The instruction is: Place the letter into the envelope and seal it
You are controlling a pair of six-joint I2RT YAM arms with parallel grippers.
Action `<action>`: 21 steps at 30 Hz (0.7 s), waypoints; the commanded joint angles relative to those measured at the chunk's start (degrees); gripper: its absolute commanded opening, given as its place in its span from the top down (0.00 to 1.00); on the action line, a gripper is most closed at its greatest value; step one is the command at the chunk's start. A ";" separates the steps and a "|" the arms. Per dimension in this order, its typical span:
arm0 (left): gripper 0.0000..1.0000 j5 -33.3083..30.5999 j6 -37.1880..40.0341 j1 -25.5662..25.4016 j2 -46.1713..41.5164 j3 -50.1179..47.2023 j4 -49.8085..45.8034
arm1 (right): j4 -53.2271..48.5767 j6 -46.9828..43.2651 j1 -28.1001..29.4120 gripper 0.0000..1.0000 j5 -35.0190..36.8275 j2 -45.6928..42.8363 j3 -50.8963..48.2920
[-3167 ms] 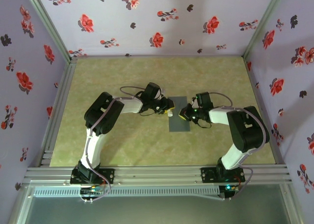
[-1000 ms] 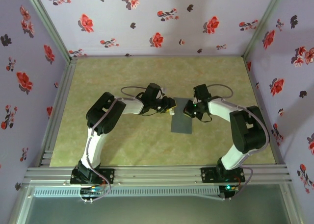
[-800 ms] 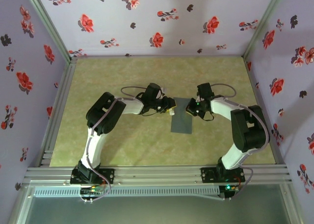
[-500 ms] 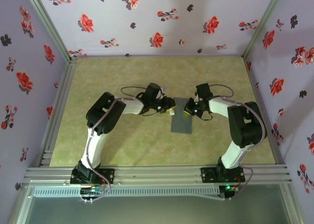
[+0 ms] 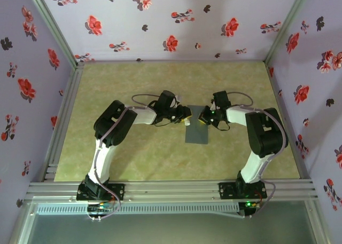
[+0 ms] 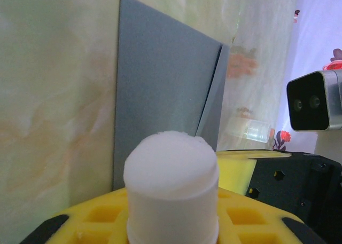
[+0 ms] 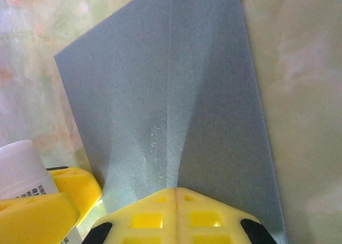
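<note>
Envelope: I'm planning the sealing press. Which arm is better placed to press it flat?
Right, probably. The right gripper sits over the envelope at its far end, jaws together and holding nothing. The left gripper is beside its edge, clamped on a white stick.

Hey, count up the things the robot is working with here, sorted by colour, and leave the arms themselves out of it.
Grey: 1, the flat slate-grey paper envelope, lying flat.
White: 1, the small white plastic stick, gripped in the left hand.
Total: 2.
</note>
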 commanded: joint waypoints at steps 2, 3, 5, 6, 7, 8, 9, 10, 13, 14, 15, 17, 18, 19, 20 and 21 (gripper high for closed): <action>1.00 -1.02 1.04 -2.01 4.25 -0.82 -5.25 | -6.92 -2.39 -0.46 1.00 6.41 4.24 -3.60; 1.00 -0.99 1.04 -2.05 4.25 -0.82 -5.25 | -7.28 -2.69 -0.45 1.00 6.87 4.34 -3.97; 1.00 -1.06 0.99 -2.06 4.30 -0.82 -5.20 | -7.69 -3.24 -0.47 1.00 7.44 4.68 -4.52; 1.00 -1.08 0.95 -2.00 4.38 -0.82 -5.07 | -8.04 -3.48 -0.46 1.00 7.62 4.94 -4.80; 1.00 -1.05 0.85 -2.01 4.42 -0.82 -4.99 | -8.39 -3.73 -0.48 1.00 7.96 5.13 -5.02; 1.00 -1.06 0.82 -2.01 4.47 -0.90 -4.90 | -8.75 -3.97 -0.43 1.00 8.56 5.34 -5.23; 1.00 -1.02 0.77 -2.01 4.47 -0.91 -4.82 | -8.88 -4.11 -0.32 1.00 8.98 5.36 -5.64; 1.00 -1.07 0.76 -2.03 4.52 -0.99 -4.73 | -8.97 -4.41 -0.31 1.00 9.32 5.62 -5.91; 1.00 -0.99 0.69 -1.96 4.53 -1.04 -4.67 | -9.20 -5.14 -0.30 1.00 10.27 6.50 -6.67; 1.00 -1.00 0.68 -2.06 4.57 -1.08 -4.64 | -9.23 -5.30 -0.31 1.00 10.57 6.88 -6.86; 1.00 -1.08 0.69 -2.03 4.56 -1.08 -4.55 | -9.25 -5.55 -0.31 1.00 10.63 7.16 -7.05; 1.00 -1.07 0.60 -2.01 4.66 -1.25 -4.33 | -8.96 -5.95 -0.06 1.00 10.88 7.78 -7.37; 1.00 -1.08 0.51 -2.03 4.65 -1.33 -4.20 | -9.04 -6.13 0.40 1.00 11.33 8.01 -7.42; 1.00 -1.00 0.49 -2.05 4.66 -1.41 -4.11 | -9.20 -6.27 0.81 1.00 12.07 8.28 -7.34; 1.00 -1.00 0.42 -2.01 4.65 -1.48 -3.98 | -9.16 -6.22 1.03 1.00 12.27 8.39 -7.32; 1.00 -1.06 0.39 -2.02 4.57 -1.56 -3.86 | -8.92 -6.05 1.06 1.00 12.19 8.47 -7.41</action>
